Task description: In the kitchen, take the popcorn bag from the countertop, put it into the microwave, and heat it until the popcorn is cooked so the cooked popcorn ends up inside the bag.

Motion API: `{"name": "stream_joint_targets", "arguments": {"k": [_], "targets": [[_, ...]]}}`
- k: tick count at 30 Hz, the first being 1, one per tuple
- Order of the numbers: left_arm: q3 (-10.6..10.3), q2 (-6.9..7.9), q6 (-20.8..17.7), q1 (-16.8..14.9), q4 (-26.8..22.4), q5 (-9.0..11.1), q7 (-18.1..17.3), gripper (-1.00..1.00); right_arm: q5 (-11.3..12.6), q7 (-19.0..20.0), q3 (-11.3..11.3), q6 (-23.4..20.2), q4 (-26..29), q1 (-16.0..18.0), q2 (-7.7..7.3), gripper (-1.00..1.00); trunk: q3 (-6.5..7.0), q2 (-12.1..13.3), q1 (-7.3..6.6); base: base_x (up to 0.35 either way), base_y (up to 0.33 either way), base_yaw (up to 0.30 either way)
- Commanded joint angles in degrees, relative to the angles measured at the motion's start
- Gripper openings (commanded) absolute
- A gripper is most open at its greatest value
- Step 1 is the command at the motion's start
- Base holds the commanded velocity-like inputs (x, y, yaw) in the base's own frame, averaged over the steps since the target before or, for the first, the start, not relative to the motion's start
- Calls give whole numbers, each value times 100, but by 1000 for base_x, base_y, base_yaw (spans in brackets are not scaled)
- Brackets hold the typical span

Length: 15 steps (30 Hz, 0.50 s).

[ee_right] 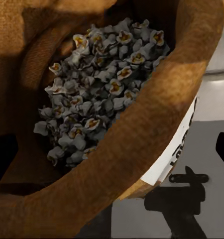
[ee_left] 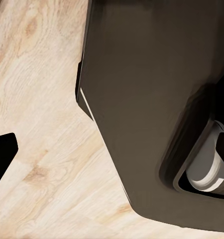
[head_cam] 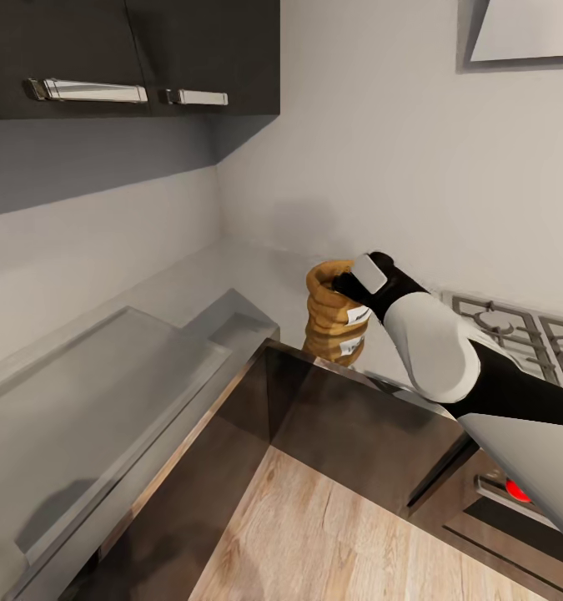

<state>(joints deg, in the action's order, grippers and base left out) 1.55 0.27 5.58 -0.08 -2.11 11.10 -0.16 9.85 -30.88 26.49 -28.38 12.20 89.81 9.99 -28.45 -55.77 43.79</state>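
Where the grey countertop [head_cam: 231, 284] turns the corner below the dark wall cabinets [head_cam: 131, 50], the popcorn bag [head_cam: 335, 313] stands upright near the shiny front edge of the surface, its rolled tan sides ribbed and a white label facing the robot. The right gripper [head_cam: 348, 288] reaches over the bag's rim from the stove side, its black end at the mouth of the sack; whether its jaws are clenched on the paper or released cannot be told from the head view. The right wrist view looks straight down into the popcorn bag [ee_right: 142, 139], where pale puffed kernels [ee_right: 102, 84] fill the inside and the white label shows on the outer wall. A gas hob [head_cam: 515, 330] lies just beyond the arm. The left wrist view shows wooden floor [ee_left: 37, 99] and a dark part of the robot's base [ee_left: 152, 99].
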Motion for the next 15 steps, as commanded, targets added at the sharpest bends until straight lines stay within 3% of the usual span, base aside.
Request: {"name": "stream_joint_targets", "arguments": {"k": [1, 15], "targets": [[12, 0, 13, -1, 0, 24, -2, 100, 57, -33, -28, 29, -49, 2, 1, 100, -5, -4, 0, 0, 0, 0], [12, 0, 13, -1, 0, 24, -2, 100, 52, -9, -23, 141, -147, 3, 1, 100, -5, -4, 0, 0, 0, 0]]}}
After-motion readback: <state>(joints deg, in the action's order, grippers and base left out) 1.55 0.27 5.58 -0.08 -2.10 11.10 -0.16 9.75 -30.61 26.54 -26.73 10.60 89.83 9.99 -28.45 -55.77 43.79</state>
